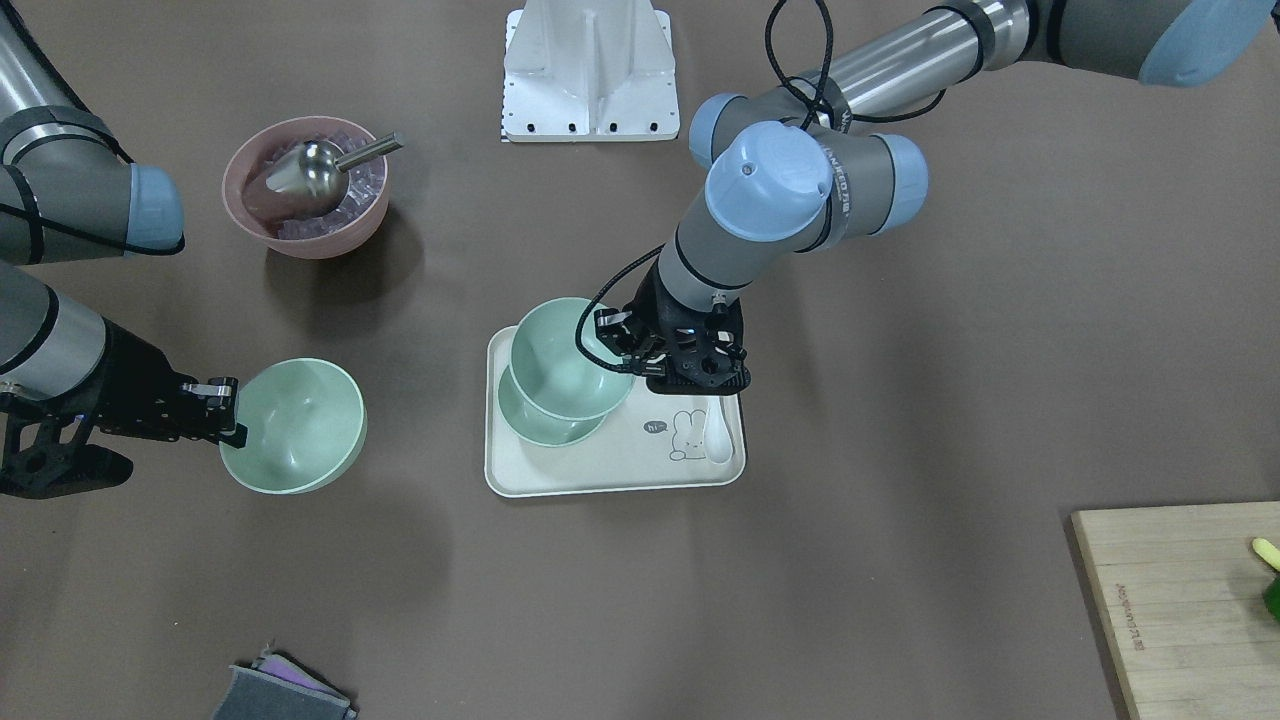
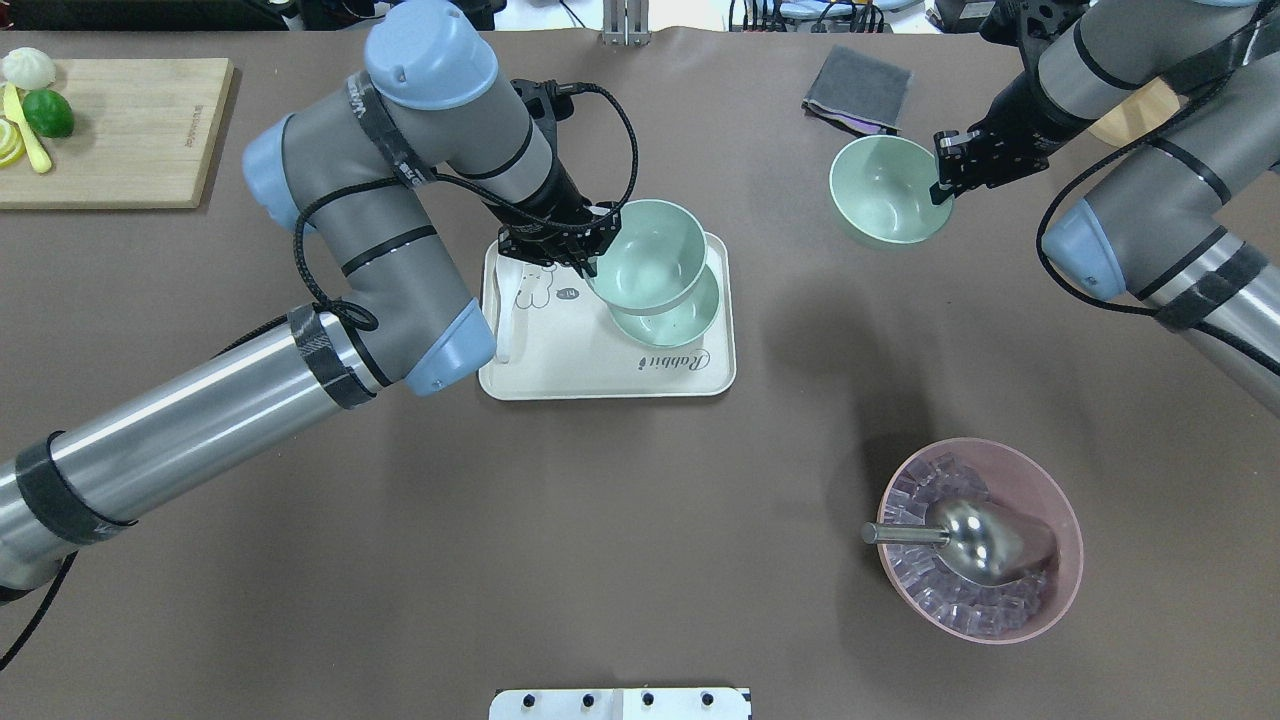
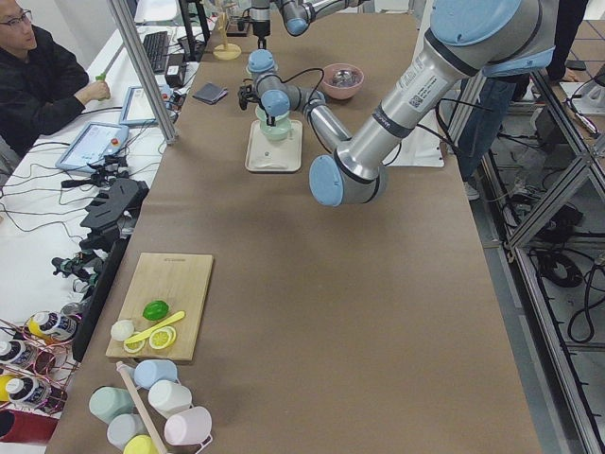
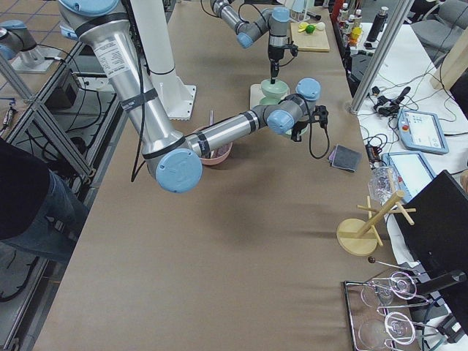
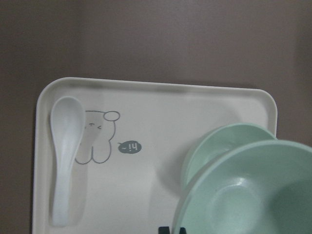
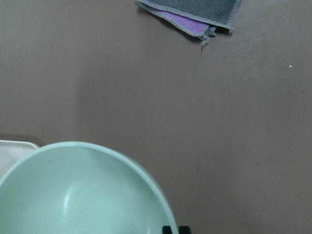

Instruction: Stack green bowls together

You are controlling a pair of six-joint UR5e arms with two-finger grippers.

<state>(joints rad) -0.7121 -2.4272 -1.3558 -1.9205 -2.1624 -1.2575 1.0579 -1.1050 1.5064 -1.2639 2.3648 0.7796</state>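
My left gripper (image 2: 598, 255) is shut on the rim of a green bowl (image 2: 650, 255) and holds it tilted just above a second green bowl (image 2: 675, 318) that sits on the cream tray (image 2: 560, 350). In the front view the held bowl (image 1: 565, 360) overlaps the lower one (image 1: 540, 428). The left wrist view shows both bowls (image 5: 253, 195) (image 5: 219, 139). My right gripper (image 2: 940, 188) is shut on the rim of the third green bowl (image 2: 885, 190) and holds it tilted off to the tray's side (image 1: 295, 425).
A white spoon (image 5: 63, 156) lies on the tray. A pink bowl (image 2: 1050, 500) with ice and a metal scoop stands near the robot. A folded grey cloth (image 2: 858, 90) and a wooden cutting board (image 2: 110, 130) with fruit lie at the far side.
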